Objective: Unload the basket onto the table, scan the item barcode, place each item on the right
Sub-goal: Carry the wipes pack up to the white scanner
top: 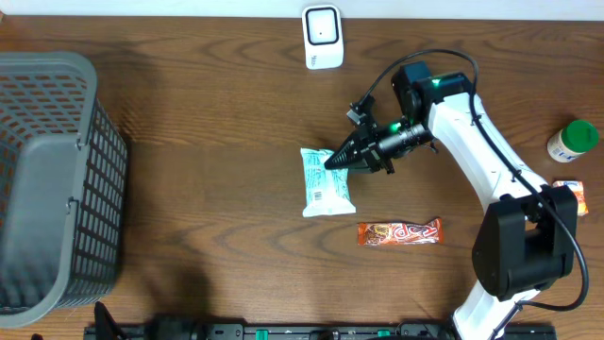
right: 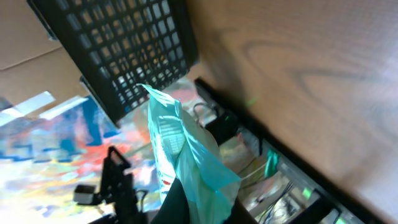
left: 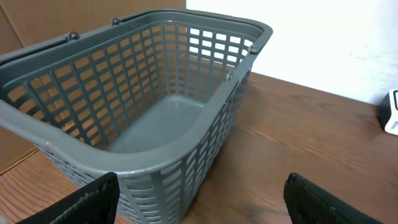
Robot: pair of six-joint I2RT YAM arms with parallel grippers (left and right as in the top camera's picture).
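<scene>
Tabletop (top: 208, 113) is dark wood, white wall (left: 311, 37) behind, grey basket (top: 47, 179) at one end. Right arm (top: 472, 142) bent inward, right gripper (top: 332, 162) pinching the teal packet (top: 326, 189); left gripper (left: 202, 202) spread wide.

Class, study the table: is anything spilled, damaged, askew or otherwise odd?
Nothing is spilled or damaged. The basket stands upright and the candy bar lies flat. Only the teal packet stands out: the right gripper is shut on one end of it.

The wooden table (top: 208, 142) bears a grey basket (top: 47, 179), scanner (top: 322, 36), candy bar (top: 399, 231) and green-capped bottle (top: 573, 140).
</scene>
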